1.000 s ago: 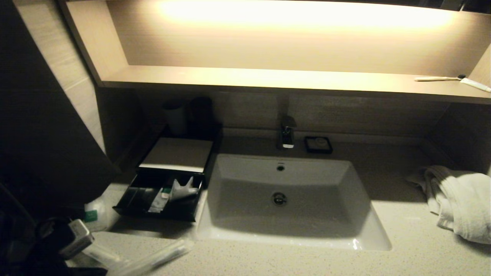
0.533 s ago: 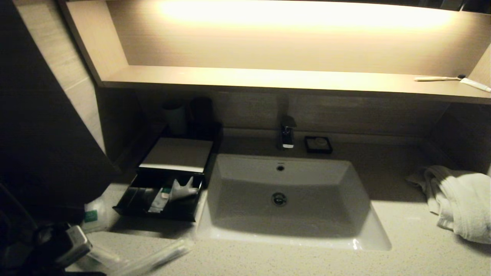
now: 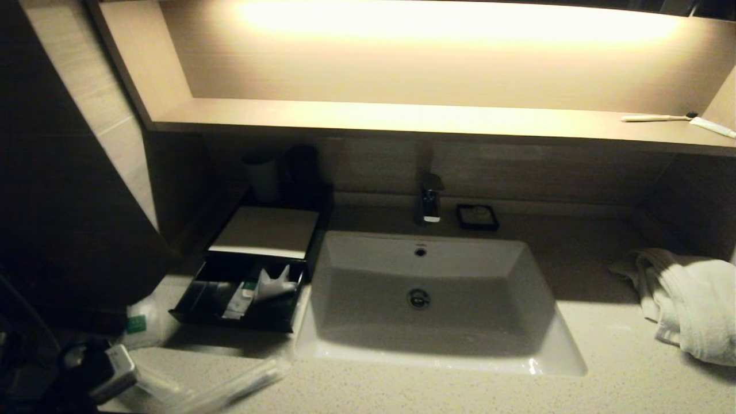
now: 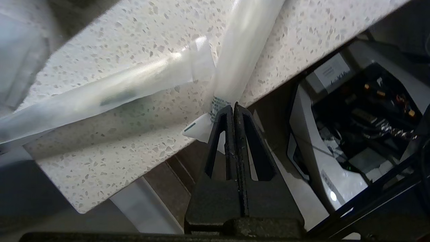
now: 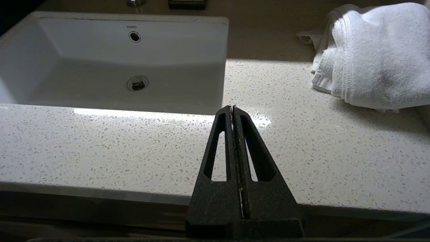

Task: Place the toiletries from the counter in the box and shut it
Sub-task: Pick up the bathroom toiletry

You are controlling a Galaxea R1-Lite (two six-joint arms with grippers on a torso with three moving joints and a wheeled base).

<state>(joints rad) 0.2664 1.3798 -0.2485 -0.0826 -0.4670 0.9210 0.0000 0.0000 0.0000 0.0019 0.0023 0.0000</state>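
From the head camera I see the desk (image 3: 604, 379) with the box (image 3: 253, 270) at its back left, drawer out, some toiletries inside. A sachet (image 3: 138, 322) lies at the left edge, two wrapped sticks (image 3: 230, 388) near the front left corner. Only the left wrist camera shows my left claw (image 4: 232, 107) clamped on one stick's wrapper end (image 4: 218, 104) at the front edge. The right wrist camera shows the right claw (image 5: 232, 107) closed, empty, at the front edge by the towel (image 5: 366, 57).
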